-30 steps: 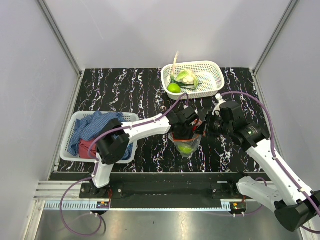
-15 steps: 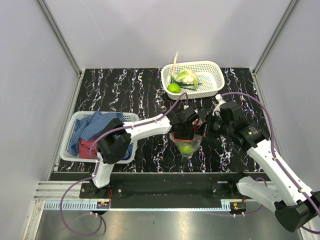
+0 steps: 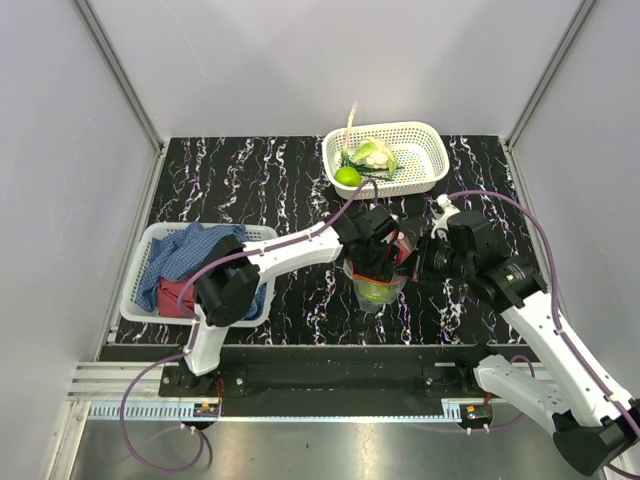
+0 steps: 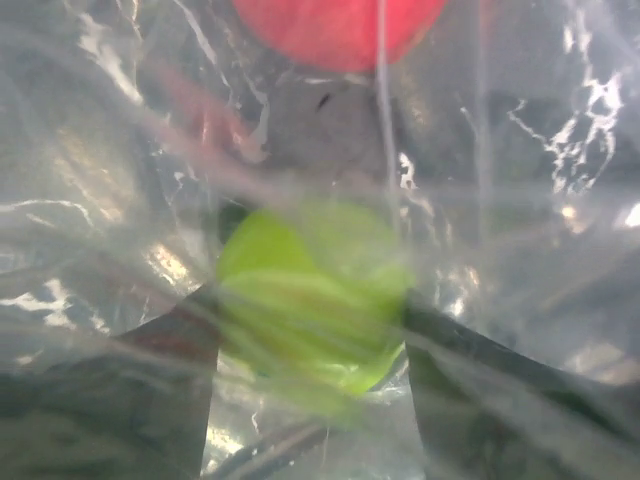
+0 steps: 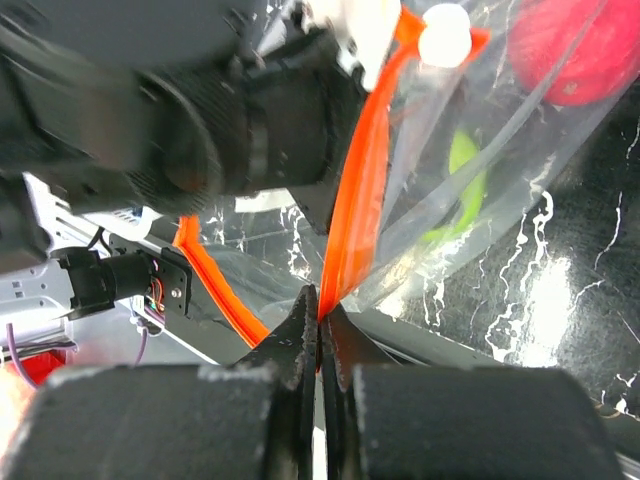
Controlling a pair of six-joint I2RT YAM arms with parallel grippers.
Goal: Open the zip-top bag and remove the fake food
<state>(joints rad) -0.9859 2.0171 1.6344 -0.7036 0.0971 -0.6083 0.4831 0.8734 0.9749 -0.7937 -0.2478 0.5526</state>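
Bag: zip-top bag at the front middle of the black marbled table, held up between the two grippers.
Right jaws: right gripper pinched tight on the orange zip strip, at 3 o'clock of the bag from above.
Left jaws: left gripper at the bag's mouth; fingers spread apart, dim behind plastic, lime-green fruit clamped between them.
Right wrist view only: the pinch itself; a white round knob at the strip's far end; another run of strip curving off toward 8 o'clock.
Left wrist view only: lime-green fruit dead centre inside the bag, red piece at 12 o'clock of it.
Top view only: far white basket at 12 o'clock of the bag, holding a second lime fruit, a pale cabbage-like piece and a long stalk; near white basket at 9 o'clock with a blue cloth and a red cloth.
In the way: left gripper's dark body covering the bag mouth from above; crinkled film right across the left wrist lens, blurring everything.
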